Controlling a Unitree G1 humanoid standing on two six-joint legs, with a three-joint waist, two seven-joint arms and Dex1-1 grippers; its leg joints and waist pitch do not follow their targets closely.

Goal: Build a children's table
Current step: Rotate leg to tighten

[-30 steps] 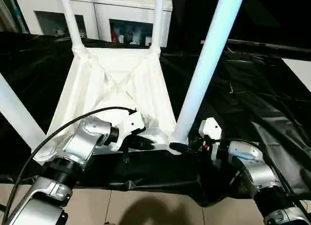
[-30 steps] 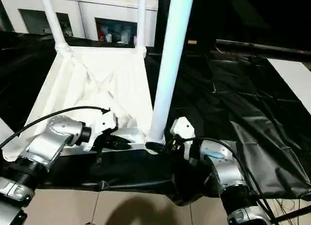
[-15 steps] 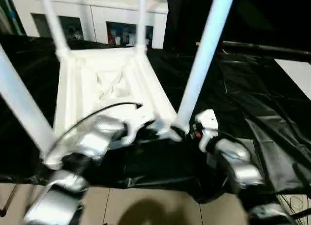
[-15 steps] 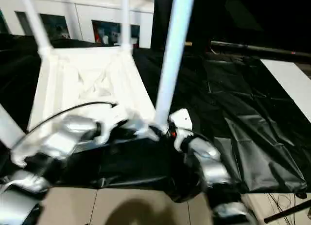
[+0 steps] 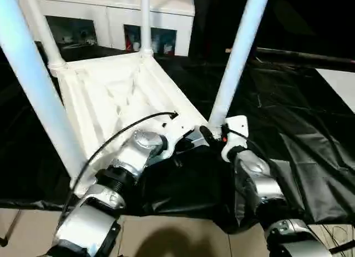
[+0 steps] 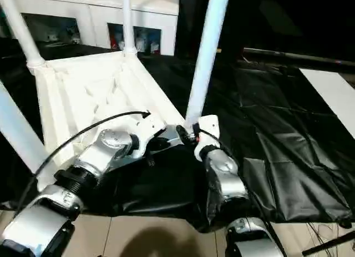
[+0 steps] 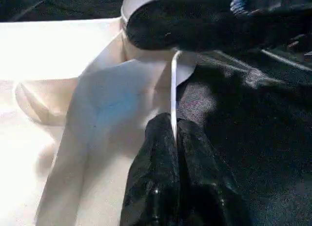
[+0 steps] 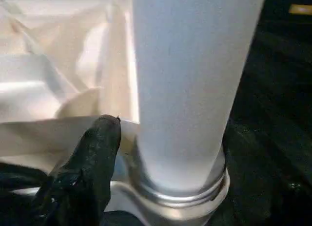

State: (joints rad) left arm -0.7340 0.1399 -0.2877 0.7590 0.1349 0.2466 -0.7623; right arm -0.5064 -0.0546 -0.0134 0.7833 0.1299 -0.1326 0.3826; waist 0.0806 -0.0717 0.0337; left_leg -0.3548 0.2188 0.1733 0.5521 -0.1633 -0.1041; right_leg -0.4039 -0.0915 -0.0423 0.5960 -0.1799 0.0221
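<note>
The children's table (image 5: 111,96) lies upside down on the black cloth, its ribbed underside up and its white legs rising from the corner sockets. My left gripper (image 7: 174,126) is shut on the thin white rim (image 7: 174,89) of the top, close to the near right corner. My right gripper (image 5: 213,134) stands at the foot of the near right leg (image 8: 190,79). One black finger (image 8: 97,143) sits beside the leg with a small gap, so the gripper looks open around it. The near left leg (image 5: 39,90) crosses the left of the head views.
The black-draped work table (image 5: 299,129) stretches to the right, and its front edge drops to a tiled floor (image 5: 166,240). A white cabinet with glass doors (image 5: 111,24) stands behind. A dark bar (image 5: 299,54) and a white panel (image 5: 341,85) lie at the far right.
The children's table has swung round on the cloth, and its near right corner now lies farther from the front edge. Both grippers have moved with that corner. The head camera has shifted too.
</note>
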